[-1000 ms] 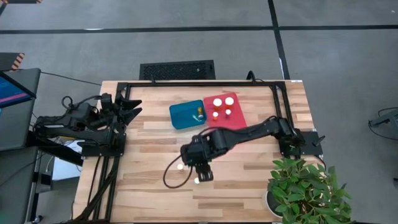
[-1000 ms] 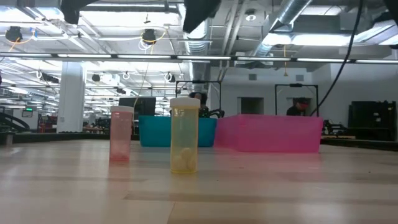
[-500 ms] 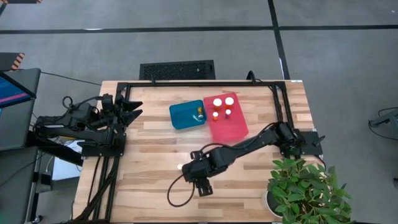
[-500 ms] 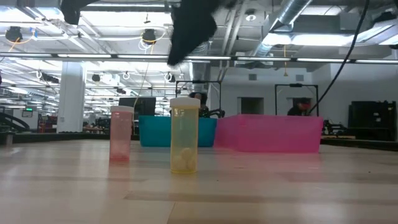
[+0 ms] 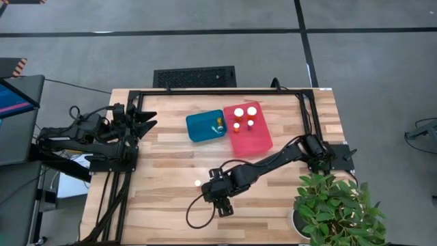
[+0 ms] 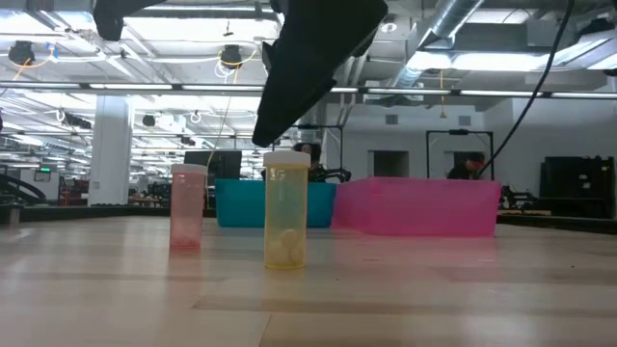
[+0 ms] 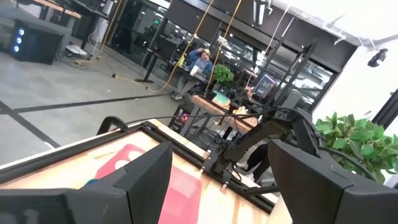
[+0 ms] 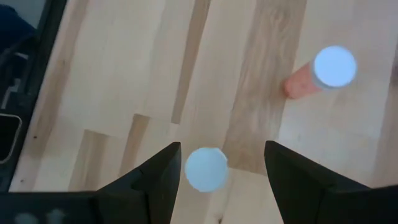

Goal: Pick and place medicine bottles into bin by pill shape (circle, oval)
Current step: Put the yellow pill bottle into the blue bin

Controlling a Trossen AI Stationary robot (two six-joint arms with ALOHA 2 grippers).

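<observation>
Right claw (image 8: 214, 180) hangs above surface (image 5: 164, 178), fingers spread, nothing between them. White-capped bottle (image 8: 206, 169) stands upright directly below, in gap between fingers. Second bottle (image 8: 323, 73) stands off to one side, clear of claw. Left claw (image 5: 145, 120) parked at surface's left edge, fingers apart.

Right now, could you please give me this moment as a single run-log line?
right gripper: open, above yellow bottle | pink bottle: standing on table | left gripper: open, waiting at table's left edge
</observation>
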